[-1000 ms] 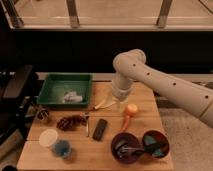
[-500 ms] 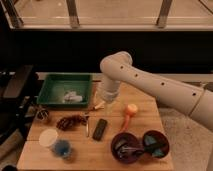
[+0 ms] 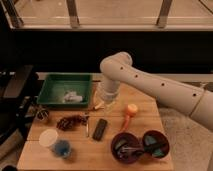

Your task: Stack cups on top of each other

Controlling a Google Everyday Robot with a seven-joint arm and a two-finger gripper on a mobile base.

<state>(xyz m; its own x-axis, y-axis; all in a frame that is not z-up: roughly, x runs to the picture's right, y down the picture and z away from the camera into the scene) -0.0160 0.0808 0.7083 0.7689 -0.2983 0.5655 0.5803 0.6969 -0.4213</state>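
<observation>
Progress was nil: whitish cup (image 3: 48,137), blue cup (image 3: 62,148) and dark cup (image 3: 43,116) sat unstacked, my gripper (image 3: 103,101) hovering beside the green tray (image 3: 67,76), open or closed I could not tell.

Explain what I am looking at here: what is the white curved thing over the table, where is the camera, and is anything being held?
The white curved thing is a robot's single arm, reaching in from the right. At its end is the gripper, over the back middle of the wooden table, beside the green tray. Whether it holds anything cannot be told. There is one camera, looking down on the table from its front; where it is mounted is not known. At front left a whitish cup and a blue cup stand side by side, not stacked. A small dark cup stands near the left edge. At front right are one maroon bowl and a second maroon bowl.
</observation>
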